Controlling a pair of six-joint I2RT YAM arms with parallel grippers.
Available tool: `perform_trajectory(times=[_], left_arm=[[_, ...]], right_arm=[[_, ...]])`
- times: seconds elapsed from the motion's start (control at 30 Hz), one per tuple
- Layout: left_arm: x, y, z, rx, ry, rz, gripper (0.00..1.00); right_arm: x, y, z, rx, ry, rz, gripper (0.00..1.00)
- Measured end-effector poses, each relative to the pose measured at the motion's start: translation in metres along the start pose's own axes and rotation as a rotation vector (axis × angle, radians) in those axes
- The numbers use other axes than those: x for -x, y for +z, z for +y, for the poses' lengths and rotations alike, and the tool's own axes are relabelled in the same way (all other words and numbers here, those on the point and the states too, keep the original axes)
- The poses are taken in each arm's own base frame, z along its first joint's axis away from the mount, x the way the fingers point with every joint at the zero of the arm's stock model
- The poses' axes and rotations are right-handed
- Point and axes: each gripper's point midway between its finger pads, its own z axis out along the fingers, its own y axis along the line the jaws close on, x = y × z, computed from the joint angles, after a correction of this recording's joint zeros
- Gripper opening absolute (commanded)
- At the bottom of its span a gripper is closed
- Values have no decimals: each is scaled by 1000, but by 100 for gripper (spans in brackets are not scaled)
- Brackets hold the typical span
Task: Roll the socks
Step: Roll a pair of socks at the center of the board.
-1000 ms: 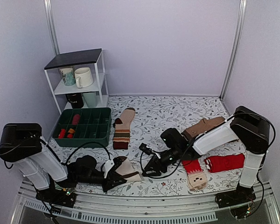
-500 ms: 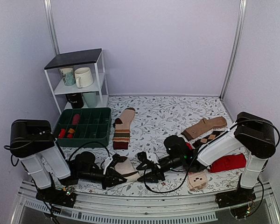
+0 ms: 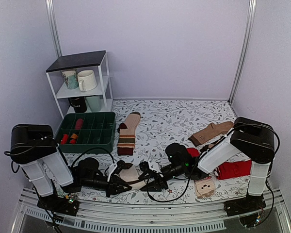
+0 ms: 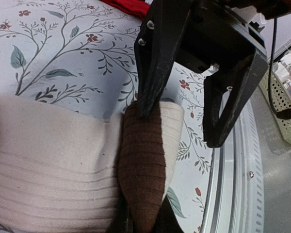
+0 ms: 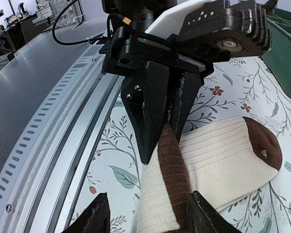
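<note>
A cream-white sock [image 3: 129, 173] with a dark brown cuff lies near the table's front edge. In the right wrist view the sock [image 5: 218, 160] shows its tan-brown toe at the right. My left gripper [image 3: 117, 179] is shut on the folded brown cuff [image 4: 143, 165], which rises in a ridge between its fingers. My right gripper [image 3: 148, 177] is open and faces the left one. Its fingertips [image 5: 94, 218] straddle the cuff end of the sock. In the left wrist view one right finger [image 4: 153, 63] touches the top of the cuff, and the other stands off to the right.
A green compartment tray [image 3: 87, 128] and a white shelf with mugs [image 3: 82, 80] stand at the back left. A striped sock [image 3: 127, 133] lies mid-table. A tan sock [image 3: 211, 132], red socks [image 3: 235, 169] and a patterned sock [image 3: 203, 187] lie at the right. The metal rail [image 3: 150, 213] runs close by.
My right gripper has moved left and down across the table until it straddles the sock's cuff beside the left gripper. The left gripper stays shut on the cuff.
</note>
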Motion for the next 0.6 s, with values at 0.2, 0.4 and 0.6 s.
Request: perform_trajectory(times=[0.2,0.4,0.6], left_arm=[[0,0,0,-3,-1,2,0],[-1,0,-1,-10,-1,6,0],[-1,1,-1,-13,-2,7,0]], right_arm=[[-4,1,0,4,14,9,46],[-13,4,2,18,35,23,49],[-12,8,-2,16,36,22,45]])
